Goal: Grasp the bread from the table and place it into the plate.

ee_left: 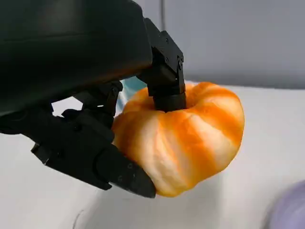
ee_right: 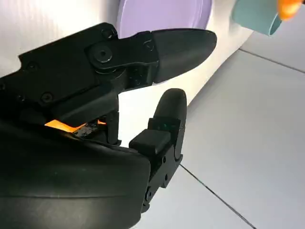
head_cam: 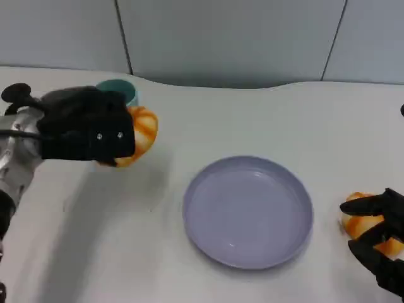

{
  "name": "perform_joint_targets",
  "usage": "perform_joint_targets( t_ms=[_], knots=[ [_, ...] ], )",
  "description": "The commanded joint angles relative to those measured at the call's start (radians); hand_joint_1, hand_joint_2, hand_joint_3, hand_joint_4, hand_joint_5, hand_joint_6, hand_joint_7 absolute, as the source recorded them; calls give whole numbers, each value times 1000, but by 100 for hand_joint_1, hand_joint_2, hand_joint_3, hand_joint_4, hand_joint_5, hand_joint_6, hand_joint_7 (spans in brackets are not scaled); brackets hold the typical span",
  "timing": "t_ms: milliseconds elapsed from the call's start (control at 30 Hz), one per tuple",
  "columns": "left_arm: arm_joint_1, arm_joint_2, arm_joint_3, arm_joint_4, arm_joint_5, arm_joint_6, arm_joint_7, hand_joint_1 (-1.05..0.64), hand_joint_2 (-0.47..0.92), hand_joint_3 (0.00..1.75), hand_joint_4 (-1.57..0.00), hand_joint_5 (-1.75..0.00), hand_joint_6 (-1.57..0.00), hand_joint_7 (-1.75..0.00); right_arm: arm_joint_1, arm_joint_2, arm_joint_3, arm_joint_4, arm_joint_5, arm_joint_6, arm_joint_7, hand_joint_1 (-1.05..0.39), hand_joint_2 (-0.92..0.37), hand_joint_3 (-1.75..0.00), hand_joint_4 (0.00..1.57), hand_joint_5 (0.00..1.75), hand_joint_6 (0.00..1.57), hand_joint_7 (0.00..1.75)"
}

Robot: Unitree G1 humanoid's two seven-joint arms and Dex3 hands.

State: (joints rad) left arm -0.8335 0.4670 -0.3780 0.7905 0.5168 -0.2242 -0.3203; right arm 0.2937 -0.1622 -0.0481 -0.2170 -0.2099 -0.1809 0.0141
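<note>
Plainly, bread (ee_left: 183, 138) orange-striped, round, matte.

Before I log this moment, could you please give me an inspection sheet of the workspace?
Surface: white table, bare between the items.
Job's things: one orange-striped bread is held above the table by the left hand; a second bread lies on the table at the right hand; the lavender plate sits at the centre with nothing in it.
Clutter: a teal cup behind the left hand.
Hands: the left hand grips its bread, fingers wrapped around it; the right hand is open and empty above the second bread.
Cables: a black cable along the left forearm.
Surroundings: grey panelled wall behind the table.
</note>
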Motion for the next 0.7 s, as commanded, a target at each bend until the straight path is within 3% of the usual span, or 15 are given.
perform_joint_targets(
  t_ms=[33,233,333,700],
  knots=[
    [60,20,23,-181,-40,-7,-64,-10,89,1,-74,-175,-54,-175,-12,-1,4,10,-11,0,-12,-26,-92,-28,61,123,56,88],
    [92,0,17,-320,-48,-3,-97,-10,88,0,-73,-175,-53,-175,-18,0,11,10,-24,4,-15,-25,-92,-28,62,122,56,87],
    [96,-2,21,-332,-47,2,-104,-10,88,0,-74,-175,-53,-175,-18,1,11,10,-26,5,-15,-25,-92,-27,62,122,56,87],
    [67,-112,-49,-293,-16,-93,-71,-11,87,2,-82,-175,-60,-175,-25,-7,12,8,-26,20,-3,-26,-92,-27,63,118,58,84]
  ],
)
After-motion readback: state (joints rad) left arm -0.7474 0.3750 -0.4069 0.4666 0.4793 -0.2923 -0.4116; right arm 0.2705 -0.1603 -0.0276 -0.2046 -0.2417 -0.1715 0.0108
